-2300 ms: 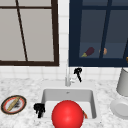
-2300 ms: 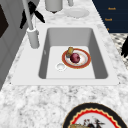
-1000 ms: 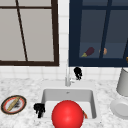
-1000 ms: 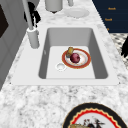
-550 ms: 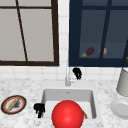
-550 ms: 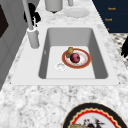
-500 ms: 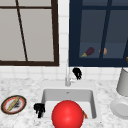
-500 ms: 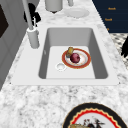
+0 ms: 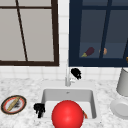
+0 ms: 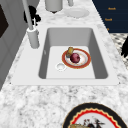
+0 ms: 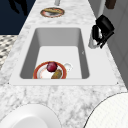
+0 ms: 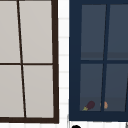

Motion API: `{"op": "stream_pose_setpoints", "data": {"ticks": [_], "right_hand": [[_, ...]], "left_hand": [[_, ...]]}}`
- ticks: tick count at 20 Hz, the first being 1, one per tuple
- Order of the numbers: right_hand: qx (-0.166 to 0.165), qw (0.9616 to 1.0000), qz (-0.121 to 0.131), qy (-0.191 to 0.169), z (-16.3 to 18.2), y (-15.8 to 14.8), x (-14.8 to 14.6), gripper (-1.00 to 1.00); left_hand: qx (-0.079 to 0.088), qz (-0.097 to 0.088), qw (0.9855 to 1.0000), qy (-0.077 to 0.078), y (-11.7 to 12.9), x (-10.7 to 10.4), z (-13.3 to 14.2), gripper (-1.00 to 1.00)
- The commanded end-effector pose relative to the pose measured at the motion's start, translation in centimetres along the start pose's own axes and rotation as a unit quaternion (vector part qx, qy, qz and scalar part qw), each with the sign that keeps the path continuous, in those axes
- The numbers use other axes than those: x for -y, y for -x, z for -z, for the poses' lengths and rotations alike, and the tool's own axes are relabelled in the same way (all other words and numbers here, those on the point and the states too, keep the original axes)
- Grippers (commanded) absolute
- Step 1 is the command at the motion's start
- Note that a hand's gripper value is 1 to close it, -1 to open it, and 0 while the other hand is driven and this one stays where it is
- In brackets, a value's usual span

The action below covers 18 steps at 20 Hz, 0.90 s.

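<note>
Marbled grey bench (image 9: 25,120) surrounds a white sink (image 10: 100,67) set below a brown-framed window and a dark blue glazed cabinet (image 9: 100,32). At the back rim of the sink stands the tap (image 9: 67,77), and the right hand (image 9: 76,73) is seen just beside its stem, on the right in the front view. In the right side view the same hand (image 11: 103,30) is pressed against the tap (image 11: 93,40) with its fingers curled down beside the base; whether they actually close round it cannot be told with certainty, though it looks like a grip. The tap stands upright, its long axis vertical. The left hand (image 9: 39,109) hangs at the sink's front left corner, fingers curled downward, nothing held.

Inside the basin a red-rimmed plate (image 10: 85,62) is seen carrying a dark red round fruit (image 10: 74,57) and a small brownish piece (image 10: 70,50) touching it; the drain (image 10: 60,66) lies just beside the plate. A large red ball (image 9: 67,115) covers the front of the sink in the front view. On the bench to the left rests a decorated plate (image 9: 5,105) with a stick-like item (image 9: 12,104); to the right stand a white plate (image 9: 120,108) and a grey pot (image 9: 123,82). Behind the cabinet glass an aubergine (image 9: 88,52) lies tilted.
</note>
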Motion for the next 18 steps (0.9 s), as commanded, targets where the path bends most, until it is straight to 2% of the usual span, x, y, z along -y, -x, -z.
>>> {"op": "stream_pose_setpoints", "data": {"ticks": [1,3,5,10,15,18], "right_hand": [[0.017,0.9998,-0.001,0.014,-1.4,-0.6,2.0,1.00],[-0.018,0.9993,-0.029,0.018,-1.6,-1.5,2.1,1.00],[-0.054,0.9964,-0.063,0.019,-1.6,-2.4,2.3,1.00],[-0.082,0.9945,-0.063,0.017,-1.8,-2.5,2.5,1.00],[-0.130,0.9893,-0.065,0.012,-1.9,-3.1,2.4,1.00],[-0.148,0.9869,-0.063,0.012,-2.0,-3.3,2.3,1.00]], "left_hand": [[0.000,0.000,1.0000,0.000,0.0,0.0,0.0,0.00],[0.000,0.000,1.0000,0.000,0.0,0.0,0.0,0.00],[0.000,0.000,1.0000,0.000,0.0,0.0,0.0,0.00],[0.000,0.000,1.0000,0.000,0.0,0.0,0.0,0.00],[0.000,0.000,1.0000,0.000,0.0,0.0,0.0,0.00],[0.000,0.000,1.0000,0.000,0.0,0.0,0.0,0.00]]}}
